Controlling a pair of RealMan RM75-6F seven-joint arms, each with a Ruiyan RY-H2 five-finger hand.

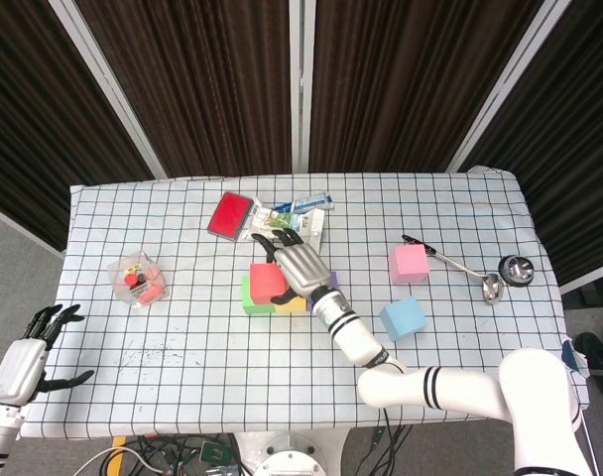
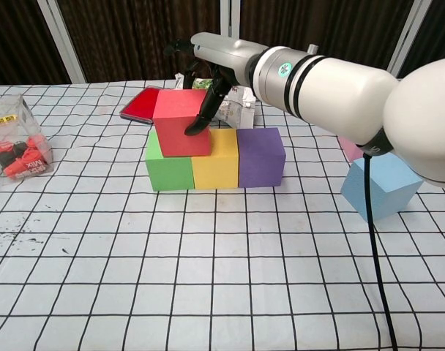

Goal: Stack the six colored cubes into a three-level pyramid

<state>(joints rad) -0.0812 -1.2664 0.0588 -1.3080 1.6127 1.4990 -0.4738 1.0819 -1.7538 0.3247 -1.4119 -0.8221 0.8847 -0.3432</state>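
Right hand [image 2: 208, 69] grips red cube [image 2: 180, 123] by opposite sides, over green/yellow seam. Cube looks light, soft foam; squeeze gently.

Tablecloth [image 2: 208, 292] showing white w/ black grid lines; cubes reading red [image 2: 180, 124] over green [image 2: 166, 170], yellow [image 2: 215, 164], purple [image 2: 260, 156], w/ light blue [image 2: 383, 184] and pink [image 1: 409, 263] off to the side. Right hand [image 2: 208, 73] showing silver w/ black fingers, arm [image 2: 339, 88] white w/ black bands. Flat red case [image 1: 230, 214] sitting on the tablecloth behind the cubes.
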